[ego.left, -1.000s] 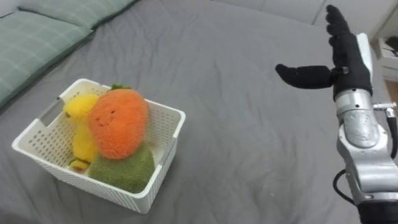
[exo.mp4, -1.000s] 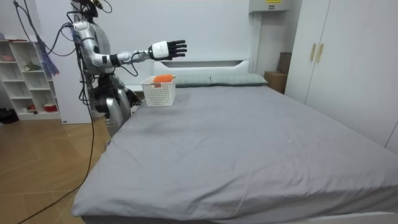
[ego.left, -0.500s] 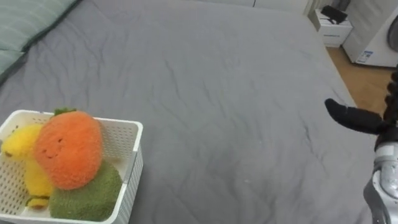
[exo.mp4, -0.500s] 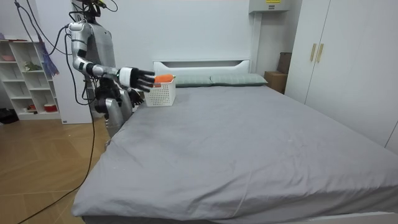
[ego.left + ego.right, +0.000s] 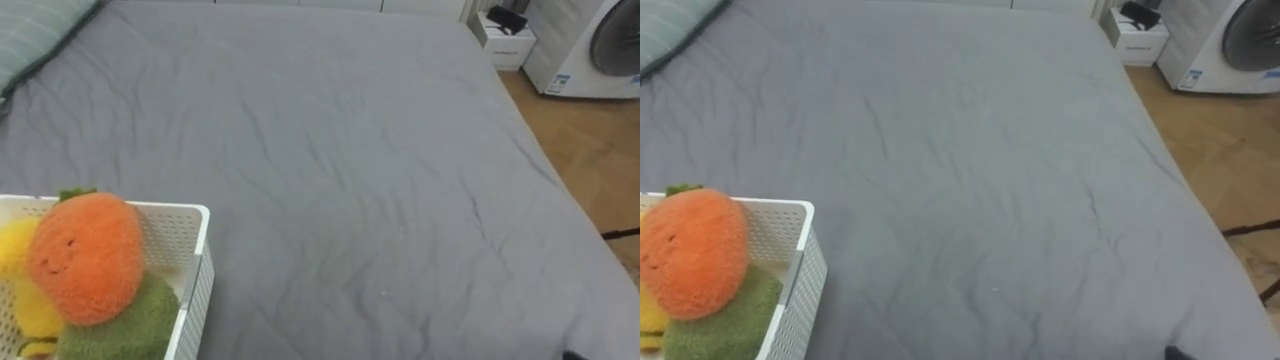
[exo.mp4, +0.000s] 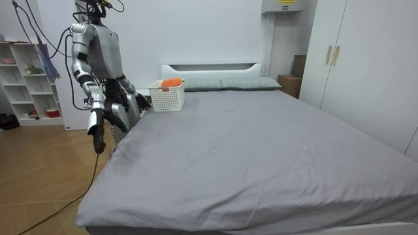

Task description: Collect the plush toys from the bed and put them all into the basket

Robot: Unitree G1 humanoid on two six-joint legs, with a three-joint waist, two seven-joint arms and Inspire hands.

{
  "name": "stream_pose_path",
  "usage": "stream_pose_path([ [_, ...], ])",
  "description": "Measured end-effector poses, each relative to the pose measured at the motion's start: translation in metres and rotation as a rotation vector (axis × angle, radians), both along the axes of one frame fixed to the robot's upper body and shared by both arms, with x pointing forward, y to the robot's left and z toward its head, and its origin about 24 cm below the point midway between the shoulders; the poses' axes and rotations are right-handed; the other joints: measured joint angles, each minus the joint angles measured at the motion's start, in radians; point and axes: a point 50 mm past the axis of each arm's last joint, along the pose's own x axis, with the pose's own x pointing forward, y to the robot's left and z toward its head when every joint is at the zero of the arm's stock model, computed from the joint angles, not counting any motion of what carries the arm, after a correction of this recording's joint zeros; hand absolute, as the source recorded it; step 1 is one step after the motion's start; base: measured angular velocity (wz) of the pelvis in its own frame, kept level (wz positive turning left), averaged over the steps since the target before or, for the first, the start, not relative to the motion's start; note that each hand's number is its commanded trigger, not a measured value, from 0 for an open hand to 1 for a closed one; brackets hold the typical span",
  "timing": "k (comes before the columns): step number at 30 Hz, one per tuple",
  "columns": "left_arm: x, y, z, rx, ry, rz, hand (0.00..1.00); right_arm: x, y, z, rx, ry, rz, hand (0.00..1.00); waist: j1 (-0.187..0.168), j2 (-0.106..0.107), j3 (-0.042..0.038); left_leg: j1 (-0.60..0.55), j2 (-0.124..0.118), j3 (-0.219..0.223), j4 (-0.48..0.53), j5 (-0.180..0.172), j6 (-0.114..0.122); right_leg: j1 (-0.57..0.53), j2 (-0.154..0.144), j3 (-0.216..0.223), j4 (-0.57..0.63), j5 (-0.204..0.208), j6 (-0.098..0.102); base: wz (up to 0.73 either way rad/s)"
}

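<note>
Right arm is lowered but bent at the robot's side, where it stands at the head corner of the bed (image 5: 350, 170) on the room view's left. Right hand (image 6: 98, 136) is below mattress level, fingers loosely straight and slanting down and outward, holding nothing. Left hand (image 6: 140, 102) is low by the hip; it is open. All toys are well apart from both hands. The white basket (image 5: 197, 282) on the bed holds an orange plush (image 5: 85, 258) on top, with a yellow plush (image 5: 20, 295) and a green plush (image 5: 125, 325) under it.
</note>
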Motion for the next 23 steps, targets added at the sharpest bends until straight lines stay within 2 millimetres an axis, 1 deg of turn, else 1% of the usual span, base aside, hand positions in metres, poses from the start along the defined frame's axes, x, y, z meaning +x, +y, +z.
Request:
stream_pose_path([
  [1, -0.001, 0.0, 0.0, 0.0, 0.003, 0.003, 0.0, -0.013, 0.003, -0.006, 0.023, 0.049, -0.017, 0.0, 0.004, 0.001, 0.0, 0.001, 0.001, 0.001, 0.0, -0.001, -0.001, -0.001, 0.001, -0.001, 0.0, 0.0, 0.0, -0.04],
  [2, -0.002, 0.001, 0.0, 0.0, 0.003, 0.007, 0.0, -0.019, 0.005, -0.009, 0.033, 0.069, -0.025, 0.0, 0.006, 0.001, -0.0003, 0.001, 0.002, 0.001, 0.0, -0.002, -0.001, -0.002, 0.001, 0.0, 0.0, 0.0, 0.0, -0.06],
  [4, -0.003, 0.002, 0.0, -0.002, 0.007, 0.005, 0.0, -0.039, 0.013, -0.018, 0.091, 0.144, -0.027, 0.0, 0.002, 0.001, -0.0007, 0.004, 0.001, -0.004, 0.0, -0.002, -0.002, 0.002, 0.002, 0.0, 0.0, -0.001, -0.002, 0.0],
  [5, -0.004, 0.002, 0.0, -0.004, 0.009, 0.005, 0.0, -0.044, 0.015, -0.02, 0.105, 0.165, -0.024, 0.0, 0.004, 0.002, -0.0005, 0.007, 0.001, -0.004, 0.0, -0.003, -0.003, 0.003, 0.002, 0.001, 0.0, -0.002, -0.003, -0.03],
  [7, -0.006, 0.001, 0.0, -0.011, 0.016, 0.006, 0.0, -0.06, 0.028, -0.029, 0.18, 0.226, -0.012, 0.0, 0.007, 0.005, 0.0004, 0.013, 0.002, -0.004, 0.0, -0.006, -0.004, 0.007, 0.002, -0.001, 0.001, -0.003, -0.005, 0.0],
  [8, -0.005, 0.001, 0.0, -0.015, 0.017, 0.005, 0.0, -0.063, 0.032, -0.031, 0.204, 0.242, -0.006, 0.0, 0.007, 0.005, 0.0002, 0.013, 0.002, -0.003, 0.001, -0.006, -0.004, 0.007, 0.002, -0.001, 0.001, -0.004, -0.005, 0.0],
  [10, -0.01, 0.001, -0.001, -0.024, 0.036, 0.009, 0.0, -0.078, 0.046, -0.038, 0.298, 0.316, 0.034, 0.0, 0.01, 0.009, 0.0011, 0.014, 0.001, -0.006, 0.001, -0.007, -0.003, 0.008, 0.001, -0.002, 0.001, -0.007, -0.006, 0.0],
  [11, -0.009, 0.001, -0.001, -0.024, 0.039, 0.007, 0.0, -0.077, 0.049, -0.04, 0.319, 0.331, 0.057, 0.0, 0.01, 0.012, 0.0018, 0.014, 0.002, -0.007, 0.001, -0.008, -0.003, 0.008, 0.0, -0.002, 0.001, -0.007, -0.006, 0.0],
  [13, -0.01, -0.001, -0.002, -0.022, 0.059, -0.009, 0.0, -0.087, 0.059, -0.044, 0.389, 0.44, 0.179, 0.0, 0.014, 0.017, 0.0008, 0.014, 0.0, -0.008, 0.002, -0.009, -0.002, 0.008, 0.0, -0.001, 0.002, -0.008, -0.006, 0.0],
  [17, -0.01, -0.002, -0.004, -0.023, 0.08, -0.019, 0.0, -0.093, 0.07, -0.047, 0.473, 0.539, 0.3, 0.0, 0.023, 0.022, -0.0014, 0.015, -0.001, -0.008, 0.005, -0.011, -0.002, 0.009, 0.0, -0.001, 0.005, -0.008, -0.006, 0.0],
  [19, -0.007, -0.004, -0.005, -0.022, 0.089, -0.026, 0.0, -0.086, 0.076, -0.05, 0.499, 0.583, 0.382, 0.0, 0.027, 0.026, -0.0009, 0.015, -0.001, -0.008, 0.005, -0.011, -0.002, 0.009, 0.0, -0.002, 0.004, -0.008, -0.006, 0.0],
  [21, -0.007, -0.005, -0.005, -0.023, 0.098, -0.03, 0.0, -0.079, 0.078, -0.051, 0.507, 0.583, 0.413, 0.0, 0.03, 0.029, -0.0019, 0.021, -0.001, -0.008, 0.005, -0.012, -0.002, 0.01, -0.001, -0.003, 0.003, -0.008, -0.006, 0.0],
  [23, -0.008, -0.006, -0.006, -0.028, 0.106, -0.027, 0.0, -0.072, 0.078, -0.051, 0.503, 0.575, 0.432, 0.0, 0.034, 0.033, -0.0008, 0.03, -0.001, -0.008, 0.004, -0.013, -0.002, 0.02, -0.001, -0.003, 0.002, -0.008, -0.006, 0.0],
])
